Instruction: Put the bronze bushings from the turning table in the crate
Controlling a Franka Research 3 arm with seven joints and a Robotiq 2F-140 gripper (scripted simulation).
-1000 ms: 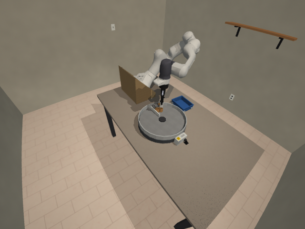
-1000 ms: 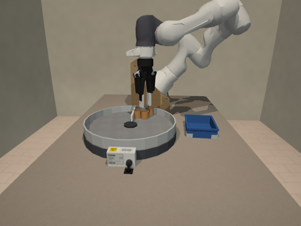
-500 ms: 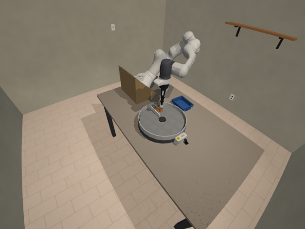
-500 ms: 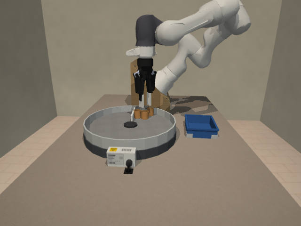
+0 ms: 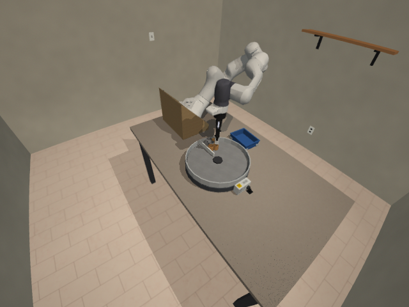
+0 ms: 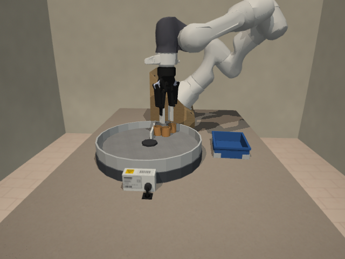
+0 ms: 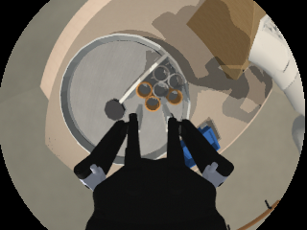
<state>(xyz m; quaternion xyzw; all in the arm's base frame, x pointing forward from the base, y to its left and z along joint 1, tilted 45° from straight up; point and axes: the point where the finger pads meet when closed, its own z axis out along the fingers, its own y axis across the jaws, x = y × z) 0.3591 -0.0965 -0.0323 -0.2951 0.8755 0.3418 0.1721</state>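
Three bronze bushings (image 6: pixel 165 130) stand clustered at the far edge of the grey turning table (image 6: pixel 148 147), against a white guide bar (image 6: pixel 151 130). In the wrist view they show as orange rings (image 7: pixel 153 103), with grey steel bushings (image 7: pixel 161 79) just behind them. My gripper (image 6: pixel 166 118) points straight down a little above the cluster, its fingers partly apart with nothing between them. The blue crate (image 6: pixel 230 143) sits empty on the table to the right of the turning table. The gripper (image 5: pixel 216 139) and the bushings (image 5: pixel 213 146) also show in the top view.
A brown cardboard panel (image 5: pixel 179 115) stands behind the turning table, close to the arm. A white control box (image 6: pixel 138 179) with a black knob sits at the turning table's front. A black hub (image 6: pixel 149 143) marks the table's centre. The rim is raised.
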